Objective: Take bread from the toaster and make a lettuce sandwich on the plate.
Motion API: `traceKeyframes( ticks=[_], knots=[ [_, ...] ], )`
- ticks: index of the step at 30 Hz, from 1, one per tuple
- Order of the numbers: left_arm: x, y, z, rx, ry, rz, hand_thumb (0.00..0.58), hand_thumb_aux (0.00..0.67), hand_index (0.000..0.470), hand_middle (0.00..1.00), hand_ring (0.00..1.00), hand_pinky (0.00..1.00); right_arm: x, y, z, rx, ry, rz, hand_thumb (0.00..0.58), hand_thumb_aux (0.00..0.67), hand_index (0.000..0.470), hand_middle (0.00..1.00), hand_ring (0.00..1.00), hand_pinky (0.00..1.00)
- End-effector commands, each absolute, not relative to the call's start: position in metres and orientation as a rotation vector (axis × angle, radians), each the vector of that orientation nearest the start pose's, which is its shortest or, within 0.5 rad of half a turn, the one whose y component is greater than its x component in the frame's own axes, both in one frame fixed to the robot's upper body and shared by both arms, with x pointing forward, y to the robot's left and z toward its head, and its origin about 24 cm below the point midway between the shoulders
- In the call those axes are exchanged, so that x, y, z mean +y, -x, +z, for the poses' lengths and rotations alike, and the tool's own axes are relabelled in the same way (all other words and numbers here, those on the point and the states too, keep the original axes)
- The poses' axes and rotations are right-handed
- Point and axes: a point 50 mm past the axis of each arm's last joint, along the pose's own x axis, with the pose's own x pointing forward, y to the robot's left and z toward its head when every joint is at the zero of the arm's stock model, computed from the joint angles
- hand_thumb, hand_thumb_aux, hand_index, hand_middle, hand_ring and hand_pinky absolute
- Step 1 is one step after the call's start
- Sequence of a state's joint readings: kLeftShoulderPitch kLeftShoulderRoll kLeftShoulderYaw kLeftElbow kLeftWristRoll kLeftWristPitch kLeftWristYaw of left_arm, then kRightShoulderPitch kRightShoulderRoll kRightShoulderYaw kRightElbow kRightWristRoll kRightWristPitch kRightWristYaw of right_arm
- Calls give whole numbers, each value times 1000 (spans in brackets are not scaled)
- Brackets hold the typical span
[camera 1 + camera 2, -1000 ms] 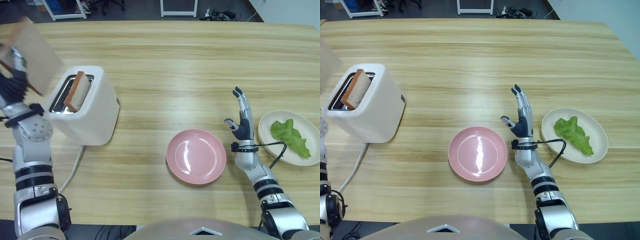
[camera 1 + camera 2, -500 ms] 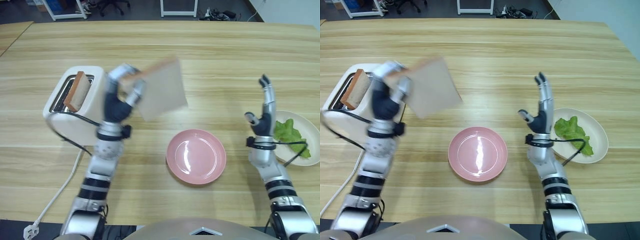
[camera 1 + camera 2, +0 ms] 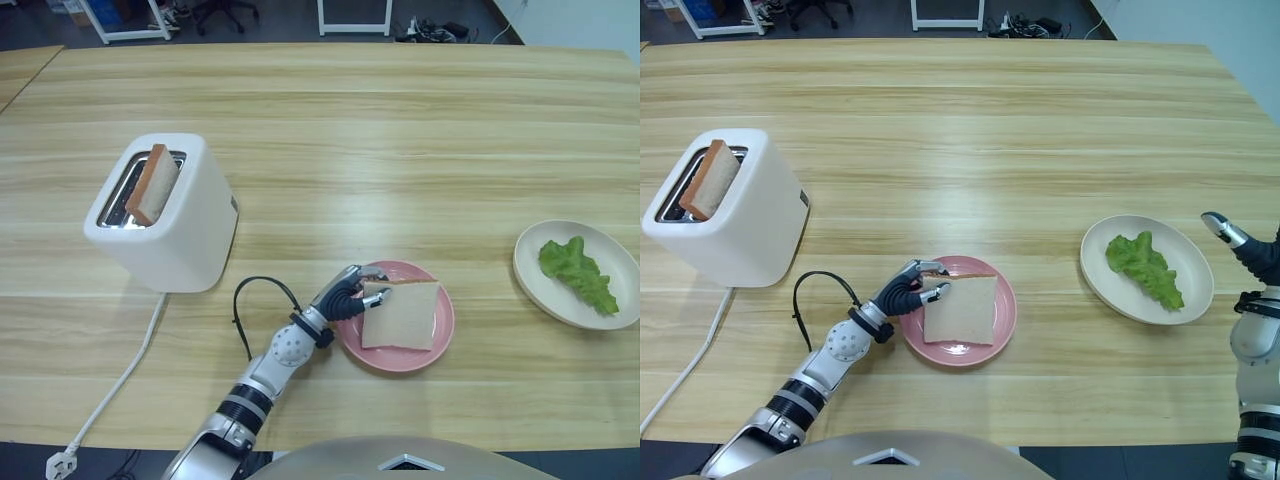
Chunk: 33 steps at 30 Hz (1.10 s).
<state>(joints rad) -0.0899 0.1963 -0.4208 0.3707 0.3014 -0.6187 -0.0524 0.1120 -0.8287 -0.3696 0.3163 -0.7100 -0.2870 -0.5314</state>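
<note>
A pink plate (image 3: 395, 361) sits on the wooden table (image 3: 400, 140) with a bread slice (image 3: 402, 318) held tilted over it. The left hand (image 3: 345, 297) is at the plate's ten o'clock rim, its fingers (image 3: 374, 294) curled on the slice's ten o'clock corner. The white toaster (image 3: 185, 235) stands well apart, at ten o'clock from the plate, with a second slice (image 3: 152, 183) upright in its slot. At three o'clock a cream plate (image 3: 540, 296) holds a lettuce leaf (image 3: 577, 272).
</note>
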Motion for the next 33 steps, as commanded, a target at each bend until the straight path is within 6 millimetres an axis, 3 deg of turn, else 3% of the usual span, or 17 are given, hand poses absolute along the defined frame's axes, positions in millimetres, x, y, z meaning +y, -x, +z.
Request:
traceKeyframes(
  ticks=[1,2,3,6,9,17,18,19,20,21,27,33],
  knots=[
    [83,-220,3,-317,-657,-672,478,389,273,0,0,0,-368,-209,88,-44,1575,-296,0,0,0,0,0,0],
    [85,-218,3,-333,-700,-672,278,187,131,0,0,0,-368,-211,81,-4,1588,-252,0,0,0,0,0,0],
    [87,-215,5,-356,-736,-666,0,0,0,0,0,0,-368,-212,72,48,1597,-207,0,0,0,0,0,0],
    [94,-212,14,-419,-822,-618,0,0,0,0,0,0,-366,-218,44,187,1579,-77,0,0,0,0,0,0],
    [101,-213,22,-459,-872,-554,0,0,0,0,0,0,-364,-223,28,261,1551,-23,0,0,0,0,0,0],
    [115,-212,60,-619,-817,-386,0,0,0,0,0,0,-380,-232,20,382,1622,-61,0,0,0,0,0,0],
    [117,-212,66,-649,-797,-367,0,0,0,0,0,0,-380,-231,18,388,1630,-59,265,176,123,0,0,0],
    [119,-211,71,-674,-782,-350,0,0,0,0,0,0,-380,-231,17,390,1637,-60,494,413,289,0,0,0],
    [122,-211,76,-695,-769,-329,0,0,0,0,0,0,-379,-231,17,392,1649,-59,571,589,413,0,0,0],
    [125,-210,79,-709,-758,-310,0,0,0,0,0,0,-379,-232,16,390,1658,-58,580,670,470,0,0,0],
    [133,-212,81,-707,-751,-264,0,0,0,0,0,0,-371,-240,23,306,1682,-75,580,670,470,0,0,0],
    [144,-217,82,-696,-751,-190,0,0,0,0,0,0,-359,-254,44,118,1705,-166,580,670,470,0,0,0]
  ],
)
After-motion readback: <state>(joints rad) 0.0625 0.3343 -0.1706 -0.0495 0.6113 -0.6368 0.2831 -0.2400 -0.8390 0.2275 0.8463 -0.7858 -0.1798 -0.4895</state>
